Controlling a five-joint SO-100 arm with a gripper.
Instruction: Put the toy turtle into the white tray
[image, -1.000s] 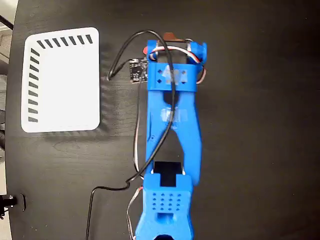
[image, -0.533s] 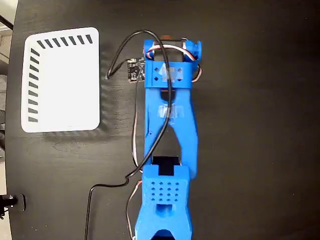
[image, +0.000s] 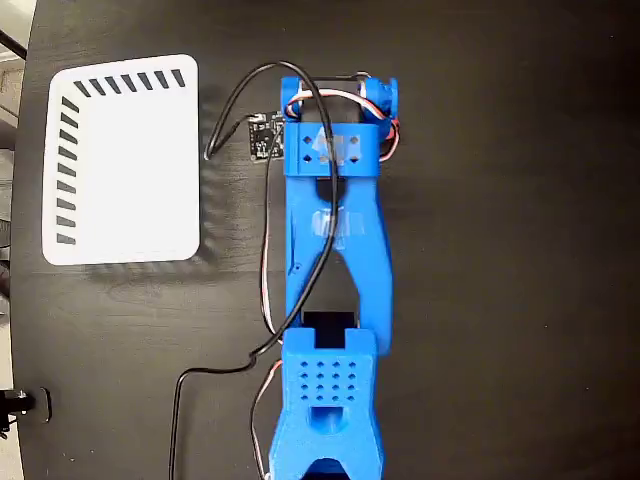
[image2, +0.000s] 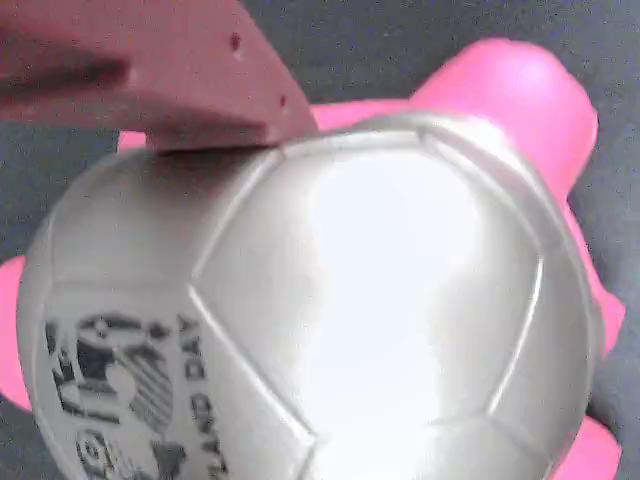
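The toy turtle (image2: 330, 300) fills the wrist view: a shiny domed shell with dark print at the lower left, a pink head at the upper right and pink feet at the edges. One reddish finger (image2: 170, 80) lies against the shell's upper left; the other finger is out of frame. In the fixed view the blue arm reaches up the table and its gripper (image: 340, 88) sits over the turtle, hiding it. The white tray (image: 125, 230), slotted along its top and left edges, lies flat and holds nothing at the far left, well apart from the gripper.
A small circuit board (image: 262, 137) and a looping black cable (image: 225, 115) hang left of the wrist, between the gripper and the tray. The black table's left edge (image: 22, 300) runs just beyond the tray. A small clamp (image: 20, 405) sits at the lower left.
The arm's head has shifted a little left and up the picture. The reddish-brown bit of finger that showed beyond the wrist is now covered by it.
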